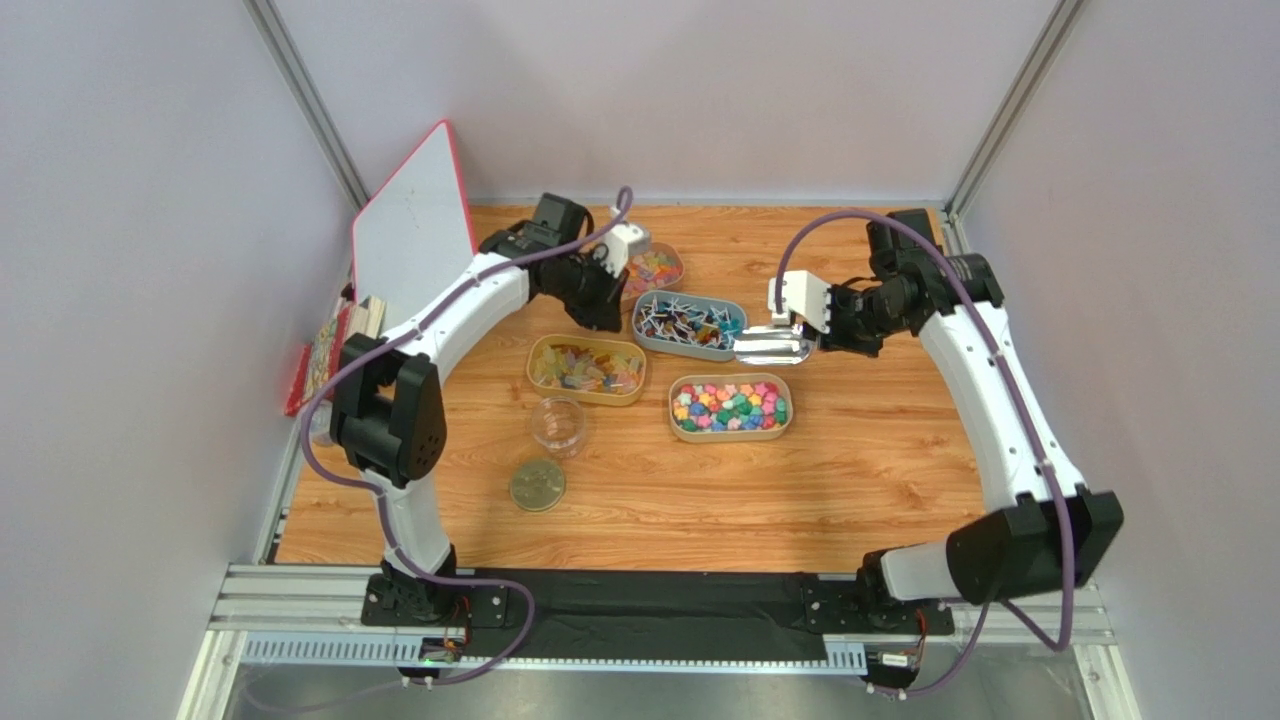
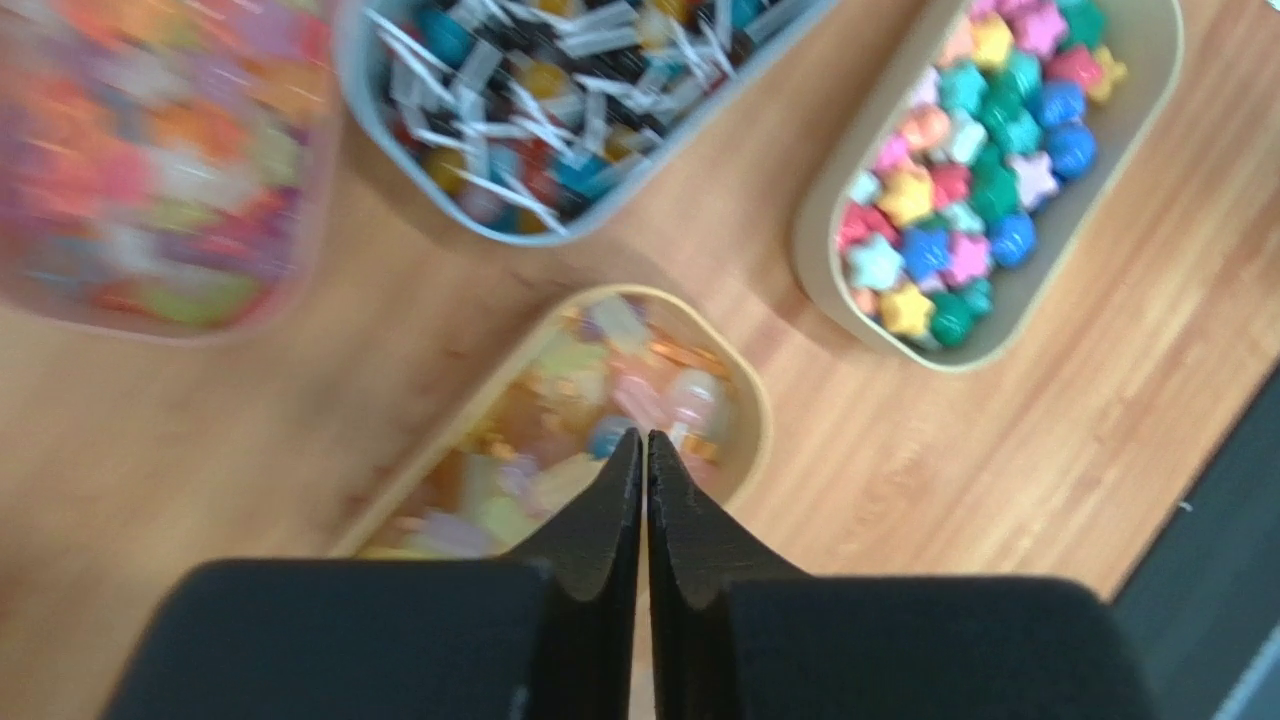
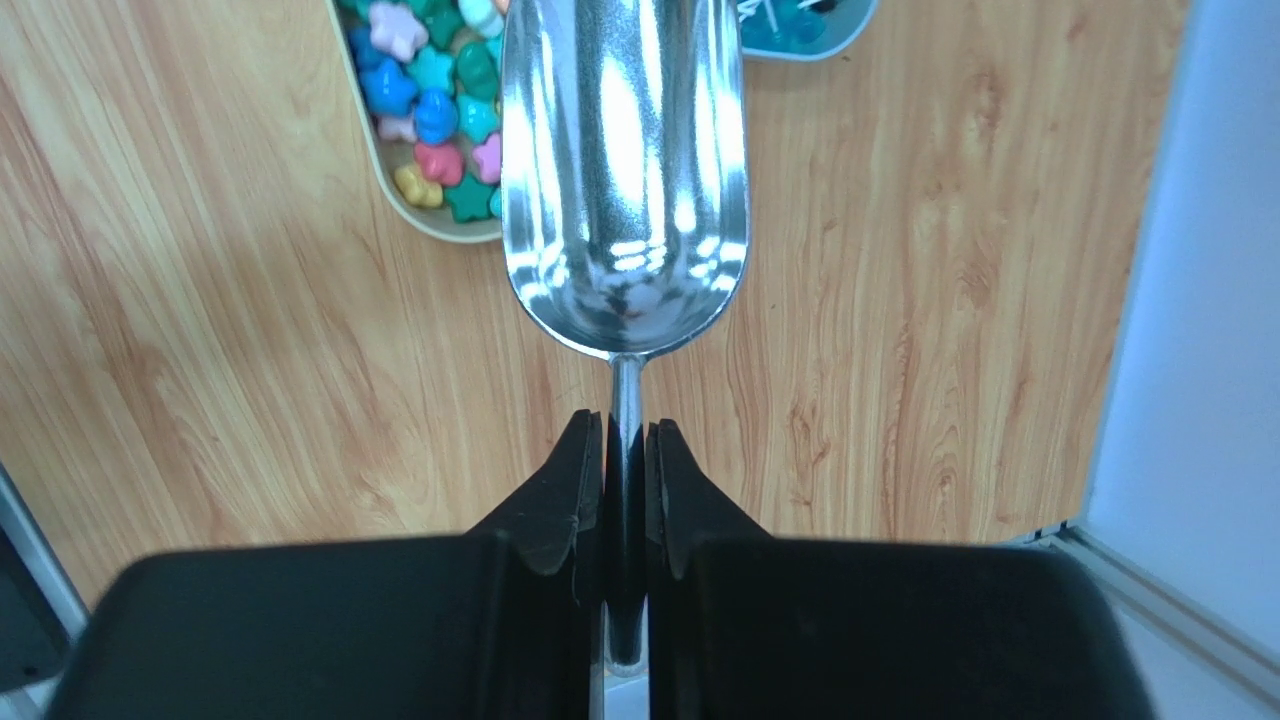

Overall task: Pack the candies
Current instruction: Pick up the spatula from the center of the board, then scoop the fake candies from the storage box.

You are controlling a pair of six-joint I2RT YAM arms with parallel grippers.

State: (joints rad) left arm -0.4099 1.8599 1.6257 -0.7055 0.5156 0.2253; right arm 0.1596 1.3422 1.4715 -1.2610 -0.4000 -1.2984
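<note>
A wooden surface point(image 1: 902, 480) seen from above, with two white robot arms reaching in from the near edge. Four oval trays of candies sit in the middle. A tan tray point(image 1: 732, 437) holds bright candies point(image 1: 730, 405) in pink, green, yellow and blue. Behind it, a grey tray point(image 1: 637, 323) holds small lollipops point(image 1: 688, 323) in blue, amber and dark colours, with white sticks. To the left, another tan tray point(image 1: 531, 368) holds golden candies point(image 1: 586, 368). At the back, a small pinkish tray point(image 1: 679, 270) holds red and orange candies point(image 1: 654, 270).

The left fingers point(image 2: 624, 495) are pressed together tip to tip, holding nothing, and hang above the golden candies. The right fingers point(image 3: 579, 480) are clamped on the thin handle of a shiny metal scoop point(image 3: 624, 165). Its bowl faces up, just beside the right end of the grey tray and over the far edge of the bright candies' tray.

A clear round jar point(image 1: 559, 425) stands in front of the golden tray, its lid point(image 1: 537, 483) lying nearer still.
</note>
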